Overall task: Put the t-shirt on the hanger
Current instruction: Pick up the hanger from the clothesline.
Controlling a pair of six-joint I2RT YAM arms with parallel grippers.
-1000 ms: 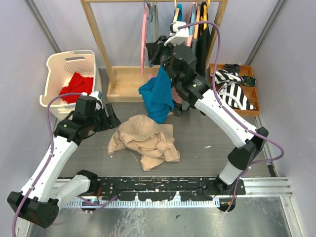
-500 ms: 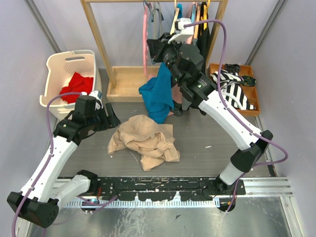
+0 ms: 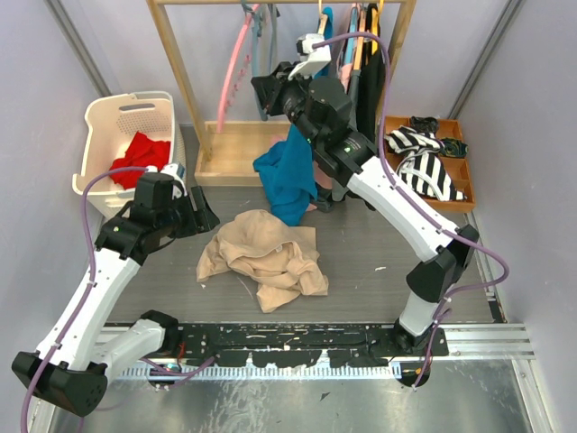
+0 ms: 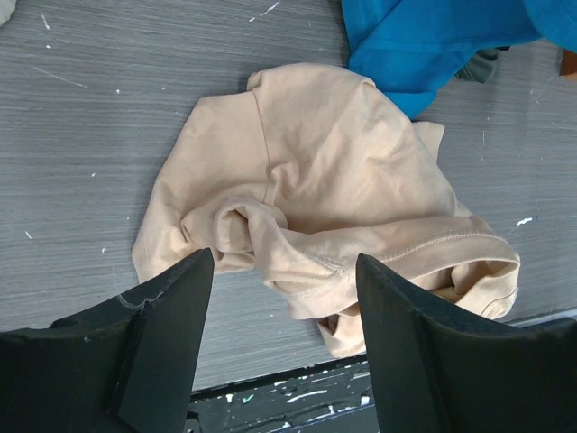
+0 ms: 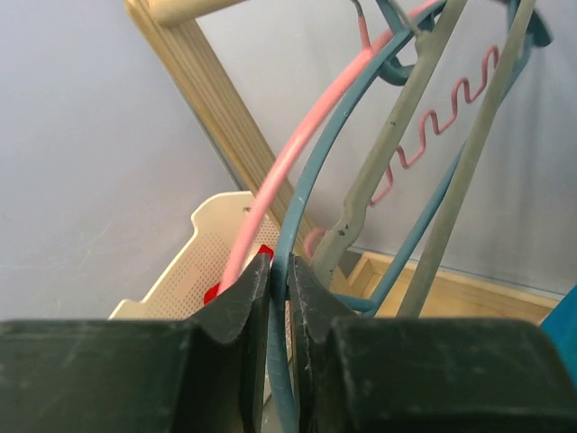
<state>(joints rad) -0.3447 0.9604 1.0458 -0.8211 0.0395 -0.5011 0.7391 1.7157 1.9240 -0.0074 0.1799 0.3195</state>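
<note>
The beige t-shirt [image 3: 263, 257] lies crumpled on the grey table; it also shows in the left wrist view [image 4: 334, 180]. My left gripper [image 3: 200, 215] is open and empty just left of it, with the shirt below and between its fingers [image 4: 284, 271]. My right gripper [image 3: 261, 93] is up at the clothes rack. It [image 5: 280, 266] is shut on the arm of a blue-grey hanger [image 5: 315, 189]. A pink hanger [image 5: 297, 153] touches its left finger. The pale grey hanger [image 5: 397, 135] hangs just to the right, not gripped.
A wooden rack [image 3: 180, 72] stands at the back with dark clothes [image 3: 365, 63] on it. A teal-blue garment [image 3: 287, 176] hangs under my right arm. A white basket [image 3: 99, 135] with a red cloth stands at the left. An orange tray [image 3: 455, 194] with striped cloth stands at the right.
My right gripper has moved left along the rack, shut on the blue-grey hanger. The pink hanger has swung out to the left. The left arm and t-shirt have not moved.
</note>
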